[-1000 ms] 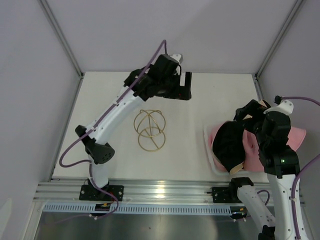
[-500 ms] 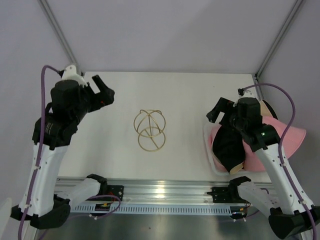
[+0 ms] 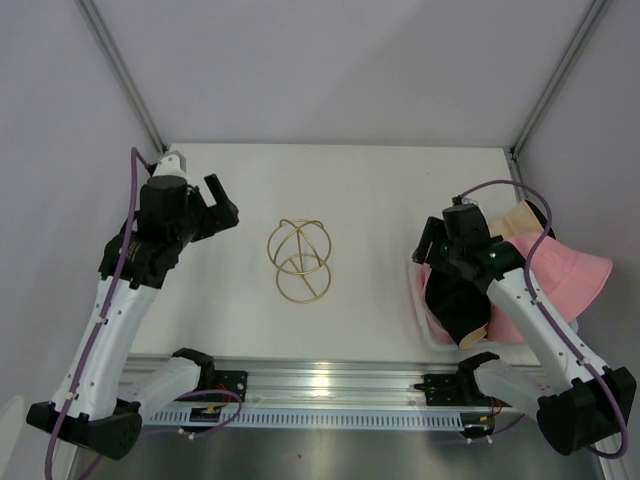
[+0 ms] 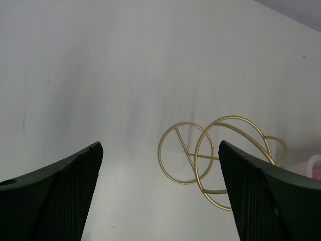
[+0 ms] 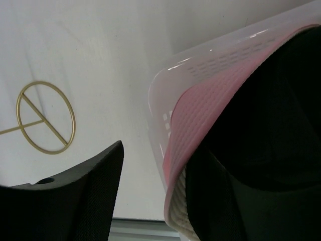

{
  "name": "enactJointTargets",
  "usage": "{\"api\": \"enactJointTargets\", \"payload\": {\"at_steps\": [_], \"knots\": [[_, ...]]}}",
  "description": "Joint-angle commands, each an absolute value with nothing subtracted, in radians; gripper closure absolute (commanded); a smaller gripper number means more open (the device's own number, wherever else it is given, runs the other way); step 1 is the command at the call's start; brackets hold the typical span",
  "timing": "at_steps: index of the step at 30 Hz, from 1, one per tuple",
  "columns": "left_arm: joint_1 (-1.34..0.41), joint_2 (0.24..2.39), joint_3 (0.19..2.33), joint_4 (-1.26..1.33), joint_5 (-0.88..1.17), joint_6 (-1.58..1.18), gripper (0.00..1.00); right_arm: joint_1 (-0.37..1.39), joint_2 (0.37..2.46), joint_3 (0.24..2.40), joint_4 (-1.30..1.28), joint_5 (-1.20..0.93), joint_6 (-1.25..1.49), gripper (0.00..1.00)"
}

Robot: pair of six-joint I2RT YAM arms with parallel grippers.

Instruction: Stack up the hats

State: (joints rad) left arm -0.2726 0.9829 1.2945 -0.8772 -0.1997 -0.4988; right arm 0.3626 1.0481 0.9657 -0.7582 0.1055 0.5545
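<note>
Left gripper [image 3: 222, 200] hovering over left part of table [image 3: 380, 190], jaws spread wide, holding nothing. Gold wire stand [image 3: 300, 257] sitting mid-table, right of it, apart. Right gripper [image 3: 424, 250] hanging over left rim of white tray [image 5: 210, 55], jaws apart, straddling rim and pink brim. One finger is blending into black fabric, so cannot tell any hold. Hats lying piled in tray at right: black hat [image 3: 455, 300] leftmost, beige hat [image 3: 515, 220] far side, pink hat [image 3: 565, 275] spilling over right edge.

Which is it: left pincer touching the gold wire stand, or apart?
Apart. Top view shows bare table between the left pincer and the stand.
</note>
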Motion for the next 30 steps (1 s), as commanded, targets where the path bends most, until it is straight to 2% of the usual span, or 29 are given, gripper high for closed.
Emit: {"api": "enactJointTargets", "payload": {"at_steps": [1, 3, 4, 5, 11, 13, 15, 19, 24, 30], "knots": [[-0.261, 0.966, 1.270, -0.813, -0.210, -0.500, 0.00, 0.368, 1.068, 0.974, -0.681, 0.167, 0.584, 0.39], [-0.261, 0.957, 1.249, -0.798, -0.212, -0.500, 0.00, 0.368, 1.080, 0.988, -0.684, 0.176, 0.583, 0.60], [-0.261, 0.953, 1.243, -0.789, -0.210, -0.500, 0.00, 0.368, 1.091, 1.018, -0.692, 0.182, 0.580, 0.92], [-0.261, 0.948, 1.223, -0.767, -0.193, -0.502, 0.00, 0.368, 1.109, 1.040, -0.716, 0.189, 0.575, 1.00], [-0.261, 0.945, 1.169, -0.713, -0.109, -0.488, 0.01, 0.371, 1.129, 1.225, -0.767, 0.181, 0.526, 1.00], [-0.259, 0.957, 1.175, -0.719, -0.101, -0.485, 0.01, 0.371, 1.117, 1.274, -0.762, 0.126, 0.505, 1.00], [-0.261, 0.957, 1.189, -0.718, -0.081, -0.488, 0.01, 0.371, 1.074, 1.318, -0.675, -0.016, 0.474, 1.00], [-0.261, 0.943, 1.233, -0.695, -0.009, -0.473, 0.01, 0.373, 1.055, 1.396, -0.529, -0.165, 0.460, 1.00], [-0.262, 0.939, 1.371, -0.686, 0.126, -0.422, 0.00, 0.373, 1.144, 1.560, -0.488, -0.311, 0.462, 1.00], [-0.284, 0.929, 1.442, -0.503, 0.420, -0.382, 0.00, 0.374, 1.154, 1.582, -0.345, -0.345, 0.495, 1.00]]}}
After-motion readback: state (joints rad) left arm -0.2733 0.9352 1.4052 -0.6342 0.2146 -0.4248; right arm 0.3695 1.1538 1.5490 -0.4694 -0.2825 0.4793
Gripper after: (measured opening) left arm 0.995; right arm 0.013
